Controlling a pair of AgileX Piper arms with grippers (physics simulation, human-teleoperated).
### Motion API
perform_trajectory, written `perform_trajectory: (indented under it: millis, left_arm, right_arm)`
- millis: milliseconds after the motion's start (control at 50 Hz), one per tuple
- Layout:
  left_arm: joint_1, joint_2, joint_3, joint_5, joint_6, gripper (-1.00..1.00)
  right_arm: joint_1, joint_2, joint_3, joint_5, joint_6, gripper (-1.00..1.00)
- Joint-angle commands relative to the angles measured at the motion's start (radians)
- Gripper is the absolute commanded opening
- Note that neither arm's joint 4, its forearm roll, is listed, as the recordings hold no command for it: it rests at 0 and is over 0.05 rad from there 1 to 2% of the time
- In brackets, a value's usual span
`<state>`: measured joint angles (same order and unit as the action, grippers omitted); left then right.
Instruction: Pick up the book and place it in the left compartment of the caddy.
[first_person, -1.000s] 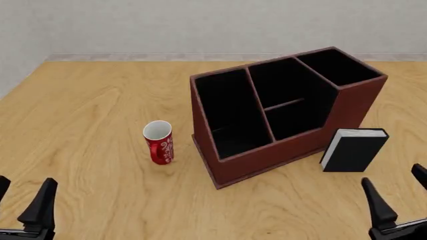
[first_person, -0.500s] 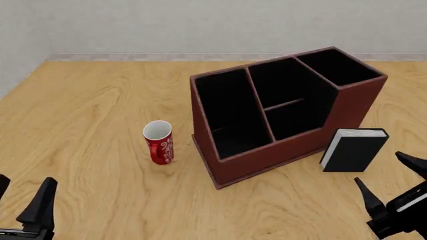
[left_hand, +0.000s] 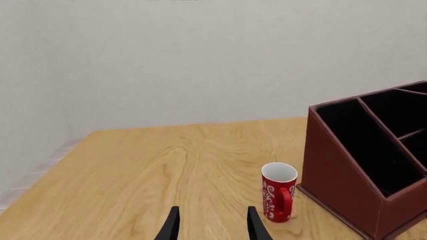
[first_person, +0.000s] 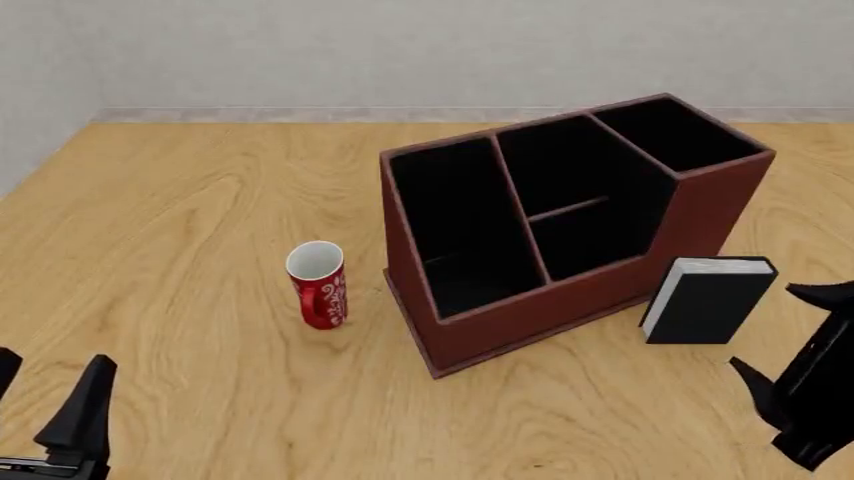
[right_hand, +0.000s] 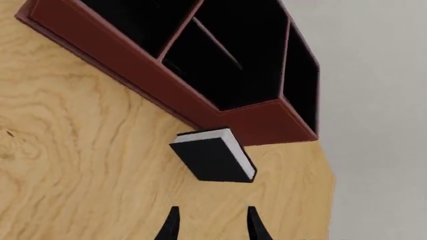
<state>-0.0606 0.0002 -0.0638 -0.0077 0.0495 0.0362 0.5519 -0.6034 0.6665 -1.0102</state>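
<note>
Right gripper (first_person: 798, 345) spread wide, empty, rolled on side, book just ahead of tips, not touching.
Left gripper (first_person: 40, 385) parted, empty, well apart from everything; red mug (first_person: 318, 285) ahead of it.
Book (first_person: 705, 300) upright on table (first_person: 174, 250), beside caddy's near wall; contact with wall can't tell.
Handling guess: rigid hardcover, moderate weight, smooth covers maybe slippery. Pinch across both covers near top, not page edges.
Caddy (first_person: 561, 300) beyond book; left compartment (first_person: 454, 225) farthest across from right gripper.
</note>
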Motion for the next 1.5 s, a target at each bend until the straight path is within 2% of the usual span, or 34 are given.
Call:
perform_trajectory:
  millis: [20, 60, 140, 160, 180, 240, 360, 380, 460, 580, 760, 780, 820, 960, 1500]
  left_arm:
    - [-0.003, 0.000, -0.011, 0.005, 0.008, 1.00]
    - [-0.003, 0.000, -0.012, 0.005, 0.008, 1.00]
    - [-0.006, 0.000, -0.015, 0.006, 0.012, 1.00]
    - [-0.008, 0.000, -0.018, 0.008, 0.013, 1.00]
    - [-0.001, 0.000, -0.028, 0.009, 0.010, 1.00]
    - [0.005, 0.000, -0.034, 0.014, 0.008, 1.00]
    - [0.009, 0.000, -0.039, 0.016, 0.007, 1.00]
    - [0.017, 0.000, -0.038, 0.014, 0.005, 1.00]
    - [0.019, 0.000, -0.039, 0.015, 0.006, 1.00]
    - [0.027, 0.000, -0.048, 0.024, 0.010, 1.00]
    - [0.038, 0.000, -0.050, 0.028, 0.011, 1.00]
    - [0.053, 0.000, -0.045, 0.025, 0.008, 1.00]
    - [0.056, 0.000, -0.042, 0.023, 0.011, 1.00]
    - [0.068, 0.000, -0.037, 0.022, 0.007, 1.00]
    - [0.095, 0.000, -0.014, 0.002, -0.003, 1.00]
  right_arm:
    - [-0.039, 0.109, -0.083, 0.054, -0.124, 1.00]
    - [-0.051, 0.130, -0.095, 0.049, -0.143, 1.00]
    - [-0.056, 0.161, -0.124, 0.055, -0.138, 1.00]
    - [-0.058, 0.169, -0.125, 0.056, -0.150, 1.00]
    - [-0.077, 0.233, -0.179, 0.078, -0.164, 1.00]
    - [-0.114, 0.284, -0.199, 0.075, -0.209, 1.00]
    - [-0.149, 0.332, -0.242, 0.085, -0.244, 1.00]
    - [-0.172, 0.354, -0.258, 0.093, -0.266, 1.00]
    - [-0.181, 0.369, -0.271, 0.102, -0.279, 1.00]
    - [-0.231, 0.463, -0.292, 0.050, -0.343, 1.00]
    - [-0.249, 0.551, -0.313, -0.013, -0.356, 1.00]
    - [-0.243, 0.613, -0.329, -0.048, -0.334, 1.00]
    - [-0.243, 0.626, -0.325, -0.059, -0.337, 1.00]
    - [-0.247, 0.691, -0.311, -0.125, -0.377, 1.00]
    - [-0.255, 0.763, -0.284, -0.174, -0.438, 1.00]
